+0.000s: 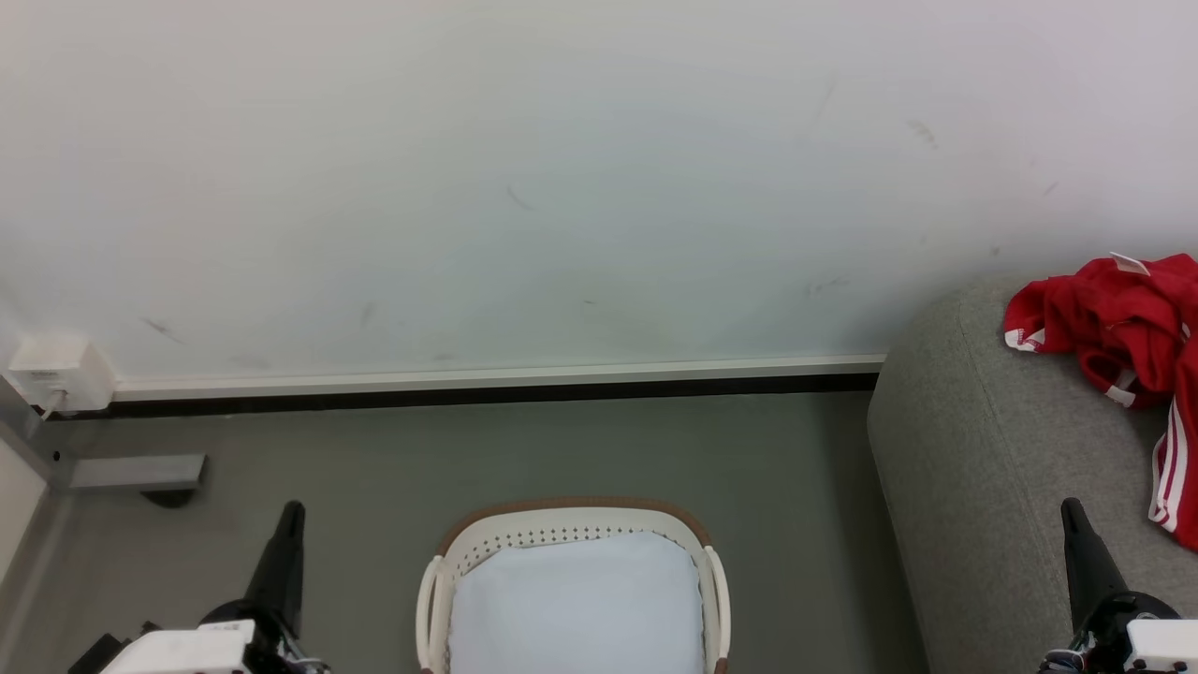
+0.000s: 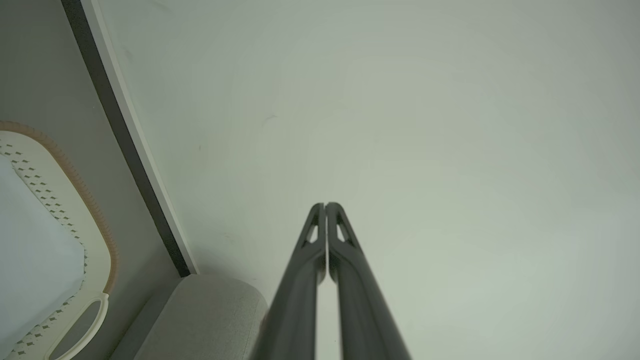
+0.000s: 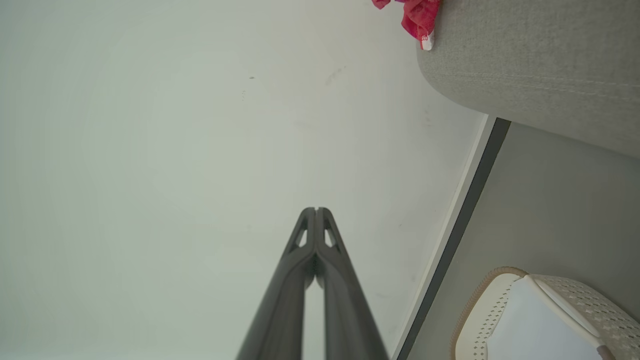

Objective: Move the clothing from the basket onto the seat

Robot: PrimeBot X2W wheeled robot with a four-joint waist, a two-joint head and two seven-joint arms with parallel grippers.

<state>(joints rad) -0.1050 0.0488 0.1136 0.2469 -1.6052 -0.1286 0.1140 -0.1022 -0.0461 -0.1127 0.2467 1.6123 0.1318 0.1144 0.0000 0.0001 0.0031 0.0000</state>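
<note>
Red clothing [image 1: 1128, 323] with white stripes and cuff bands lies bunched on the grey sofa [image 1: 973, 468] at the right of the head view; a scrap of that clothing [image 3: 419, 17] shows at the sofa [image 3: 530, 60] edge in the right wrist view. The white basket [image 1: 524, 535] with its brown rim stands on the floor at bottom centre, showing just its pale lining inside. My left gripper [image 1: 292, 510] is shut, left of the basket, holding nothing. My right gripper [image 1: 1072, 510] is shut too, over the sofa's front. Both point at the wall.
A pale wall with a white-and-black skirting [image 1: 487, 384] runs behind the basket. A white socket box [image 1: 58, 373] and a grey bracket [image 1: 131, 473] sit at the far left. Grey floor [image 1: 374, 468] lies between basket, wall and sofa. The basket [image 2: 60, 210] and sofa corner [image 2: 210, 315] show in the left wrist view.
</note>
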